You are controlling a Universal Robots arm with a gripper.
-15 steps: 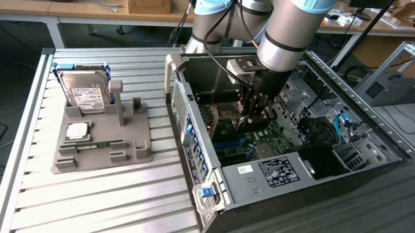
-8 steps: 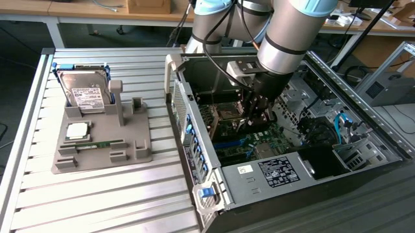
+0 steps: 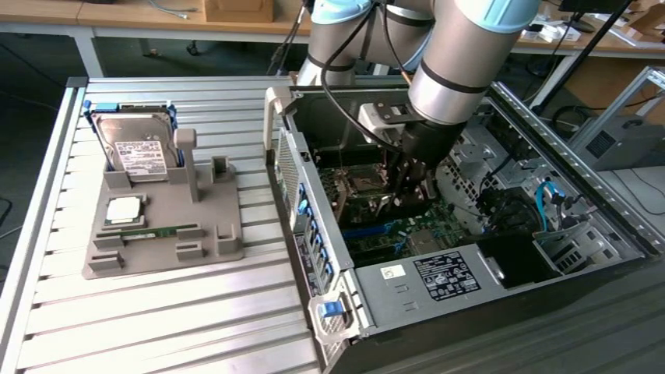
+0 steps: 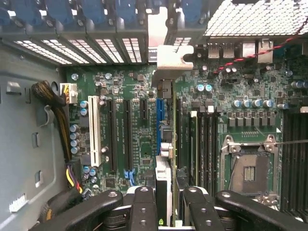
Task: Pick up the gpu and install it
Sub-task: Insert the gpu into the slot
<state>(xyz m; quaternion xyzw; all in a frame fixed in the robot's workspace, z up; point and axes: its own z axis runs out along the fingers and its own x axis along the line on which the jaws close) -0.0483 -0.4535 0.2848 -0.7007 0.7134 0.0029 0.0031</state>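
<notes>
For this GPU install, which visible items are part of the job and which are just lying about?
Part of the job:
- gpu, held edge-on in the gripper
- motherboard in the open computer case

Lying about:
- hard drive
- RAM stick
- grey holder tray

One open computer case (image 3: 468, 257) sits on the table, with one grey parts holder (image 3: 156, 226) beside it. The holder carries one hard drive (image 3: 140, 152), one processor chip (image 3: 123, 208) and one RAM stick (image 3: 146, 232). One gripper (image 4: 168, 207) clamps one gpu (image 4: 166, 144).
</notes>
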